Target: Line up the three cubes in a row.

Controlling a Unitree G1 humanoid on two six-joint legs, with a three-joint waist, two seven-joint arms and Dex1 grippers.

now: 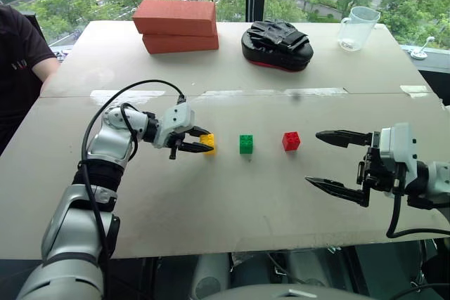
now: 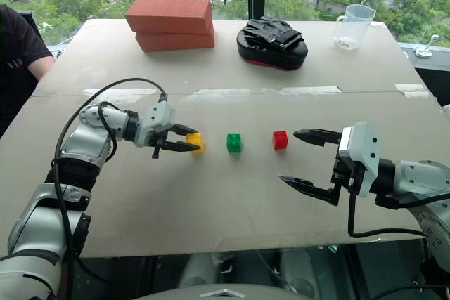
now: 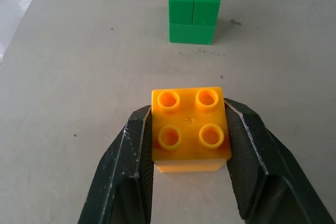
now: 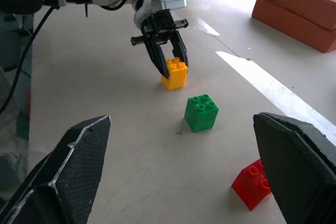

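1. We hold the small yellow studded plastic block (image 3: 190, 129) clamped between the two black fingers of our left gripper (image 1: 199, 142), near the middle of the pale table (image 1: 232, 216).
2. The small green studded plastic block (image 1: 246, 143) sits just beside it toward the right edge, and the small red studded plastic block (image 1: 291, 140) lies beyond that, turned at an angle.
3. We judge that letting go carelessly could twist the yellow block out of the row, since the fingers hug both its sides.
4. Our right gripper (image 1: 336, 161) hovers with its fingers spread wide near the red block; a sweep in could knock it farther askew.
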